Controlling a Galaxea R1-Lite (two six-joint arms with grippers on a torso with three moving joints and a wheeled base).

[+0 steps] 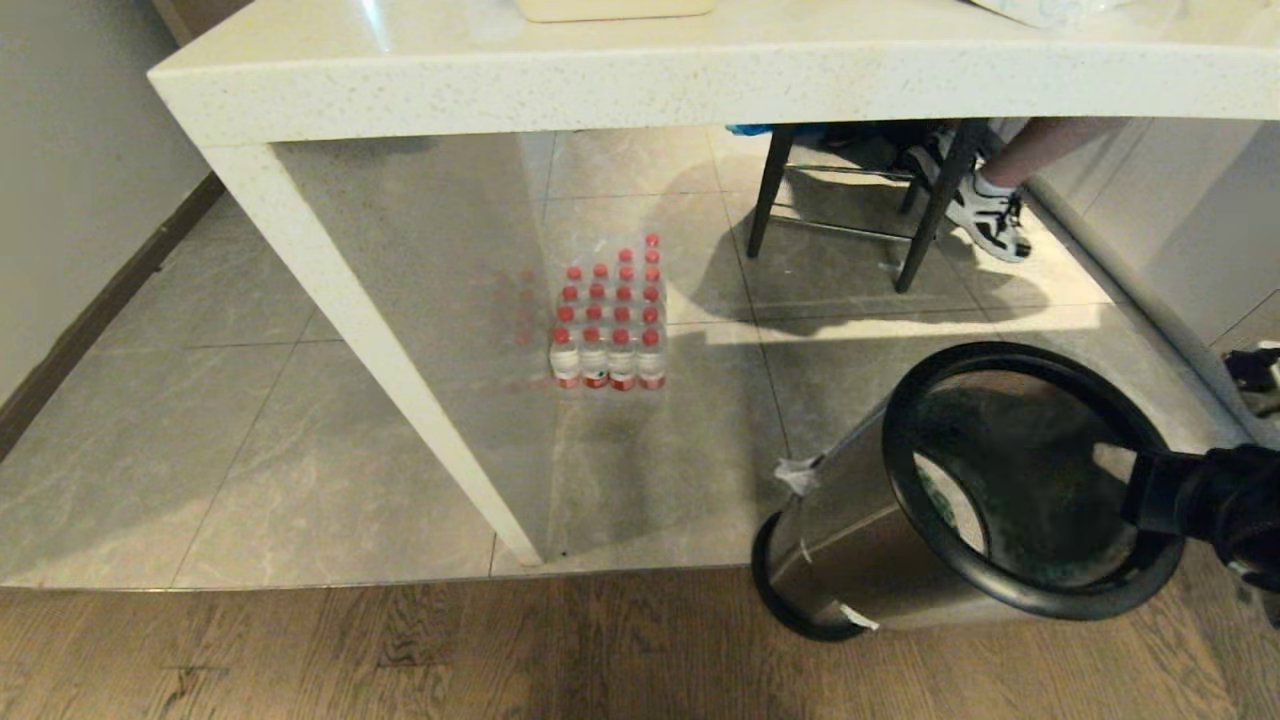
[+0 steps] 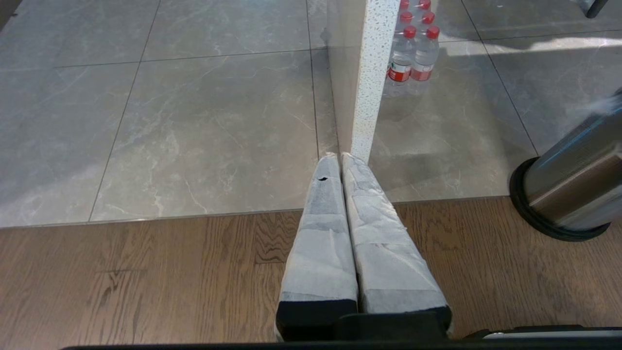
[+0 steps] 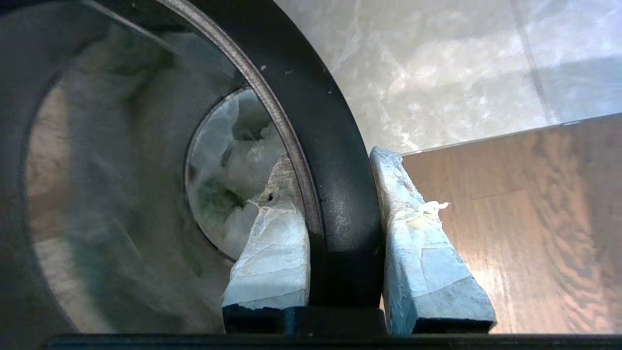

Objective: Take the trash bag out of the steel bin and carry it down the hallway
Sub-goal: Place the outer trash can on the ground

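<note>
1. Right gripper (image 3: 340, 194) jaws clamp the steel bin's (image 1: 860, 540) black rim, one finger inside, one outside.
2. Bin tilted; trash bag (image 3: 228, 194) crumpled at its bottom.
3. Left gripper (image 2: 337, 160) jaws closed, empty, above wood floor (image 1: 400, 650).
4. Bin near worktop (image 1: 600, 80) leg; bottle pack (image 1: 610, 330) beneath.

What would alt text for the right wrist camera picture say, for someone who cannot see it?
The right gripper clamps the thick black rim ring of the shiny round steel bin, one taped finger inside, one outside. Deep inside lies crinkly translucent white plastic trash bag; grey tile and brown wood floor lie beyond.
</note>
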